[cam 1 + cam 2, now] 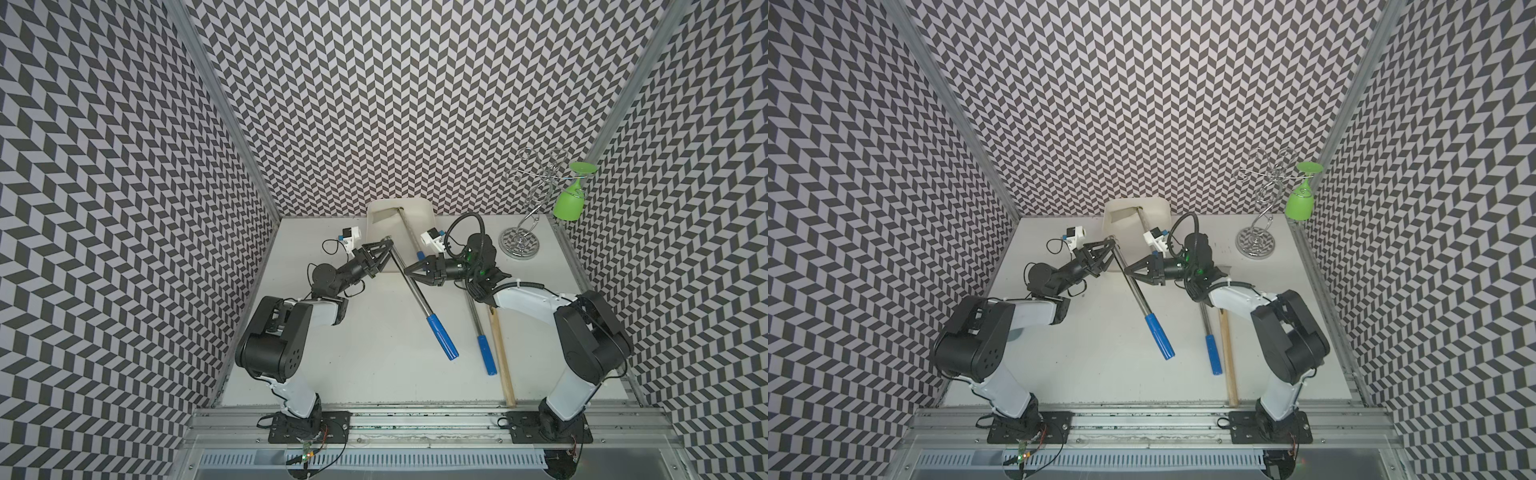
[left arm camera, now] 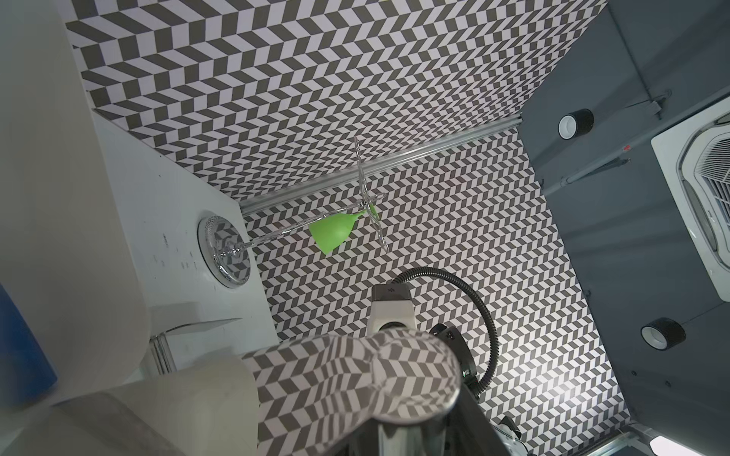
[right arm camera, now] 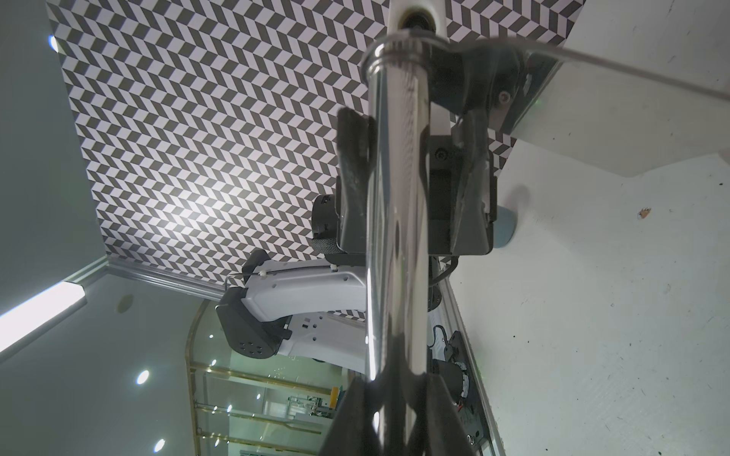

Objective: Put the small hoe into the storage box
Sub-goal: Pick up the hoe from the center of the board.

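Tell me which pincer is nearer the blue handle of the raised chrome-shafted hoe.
Right. The right pincer grips the chrome hoe shaft on the side toward the blue handle; the left pincer straddles the same shaft farther up, beside the cream-white plastic storage box.

The box (image 1: 419, 205) sits at the back middle of the table (image 1: 353, 374), with a tool (image 1: 409, 230) in it. The hoe (image 1: 419, 299) slants frontward from the box's near edge, between the left claw (image 1: 387, 243) and the right claw (image 1: 409, 272). To the right, a second tool (image 1: 484, 349) lies beside a stick (image 1: 500, 357). A rack (image 1: 521, 245) stands in the back right corner, and a glass (image 1: 568, 205) hangs on it.

No readable text or labels.
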Controlling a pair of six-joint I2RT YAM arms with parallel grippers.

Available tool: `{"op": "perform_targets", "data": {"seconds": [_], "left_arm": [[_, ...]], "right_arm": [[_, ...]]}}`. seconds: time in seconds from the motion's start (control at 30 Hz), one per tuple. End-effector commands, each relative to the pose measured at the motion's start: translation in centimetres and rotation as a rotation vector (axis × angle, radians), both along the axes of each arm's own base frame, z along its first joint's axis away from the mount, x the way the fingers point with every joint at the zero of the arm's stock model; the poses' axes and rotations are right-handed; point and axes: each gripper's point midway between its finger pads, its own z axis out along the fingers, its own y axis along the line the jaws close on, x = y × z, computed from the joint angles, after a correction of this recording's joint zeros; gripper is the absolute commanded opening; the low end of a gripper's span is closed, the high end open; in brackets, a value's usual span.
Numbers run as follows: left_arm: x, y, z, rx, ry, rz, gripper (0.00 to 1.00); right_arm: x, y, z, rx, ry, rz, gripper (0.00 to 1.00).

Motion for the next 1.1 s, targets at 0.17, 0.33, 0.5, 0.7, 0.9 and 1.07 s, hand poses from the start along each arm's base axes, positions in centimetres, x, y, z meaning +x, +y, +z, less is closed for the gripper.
{"op": "perform_targets", "data": {"seconds": [0.17, 0.33, 0.5, 0.7, 0.9, 1.07], "left_arm": [[-0.2, -0.9, 0.6, 0.024, -0.047, -0.009, 0.46], [0.0, -1.2, -0.5, 0.043, -0.026, -0.021, 0.38], [0.3, -1.5, -0.8, 0.054, -0.018, -0.025, 0.13], [1.2, -1.5, -1.5, 0.165, 0.02, 0.026, 0.0], [3.7, -0.7, -2.2, 0.49, 0.081, 0.169, 0.0], [4.6, 0.3, -2.5, 0.601, 0.164, 0.24, 0.0]], "right_arm": [[-0.6, 0.5, 1.2, 0.027, -0.044, 0.054, 0.0], [-0.6, 0.5, 1.0, 0.026, -0.038, 0.06, 0.0], [-0.6, 0.6, 0.5, 0.013, -0.018, 0.067, 0.0], [0.3, 0.8, -0.2, -0.077, -0.044, 0.041, 0.25], [3.5, -0.2, -0.9, -0.34, -0.183, -0.143, 0.64], [5.5, -1.4, -1.3, -0.666, -0.404, -0.323, 0.69]]}}
